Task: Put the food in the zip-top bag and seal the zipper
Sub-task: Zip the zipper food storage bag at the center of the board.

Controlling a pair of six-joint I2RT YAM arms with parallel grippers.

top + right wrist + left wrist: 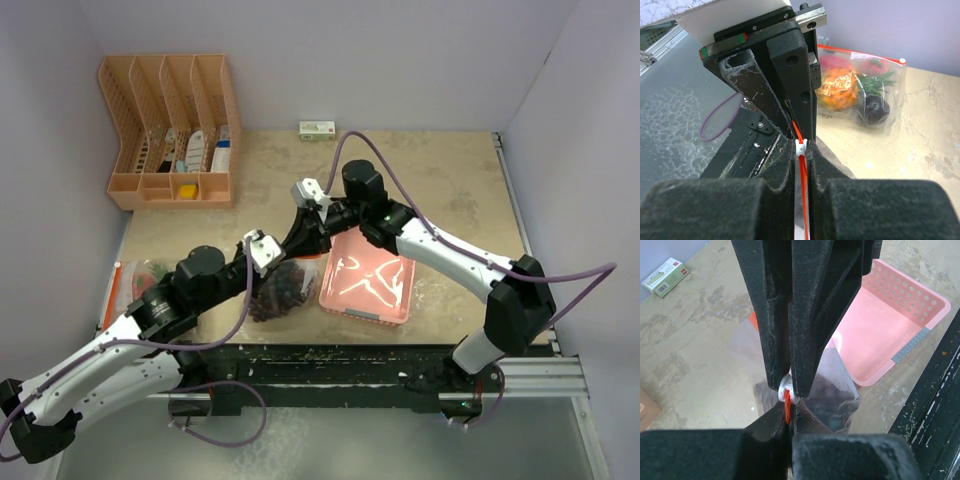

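A clear zip-top bag (pixel 285 292) with an orange zipper strip is held up above the table, dark purple grape bunches (pixel 837 397) inside it. My left gripper (pixel 788 407) is shut on the zipper strip, right at the white slider (pixel 785 386). My right gripper (pixel 801 150) is shut on the same strip from the opposite side, its fingertips against the slider (pixel 800 147). The two grippers meet tip to tip, left gripper (pixel 285 258) and right gripper (pixel 305 235). A second clear bag (pixel 860 90) lies on the table holding an orange pineapple (pixel 840 85) with green leaves and other food.
A pink perforated tray (pixel 365 285) lies just right of the held bag. The second bag (pixel 140 280) lies at the left table edge. An orange file organiser (pixel 170 130) stands at the back left, a small box (pixel 317 129) by the back wall. A black rail (pixel 350 365) runs along the front.
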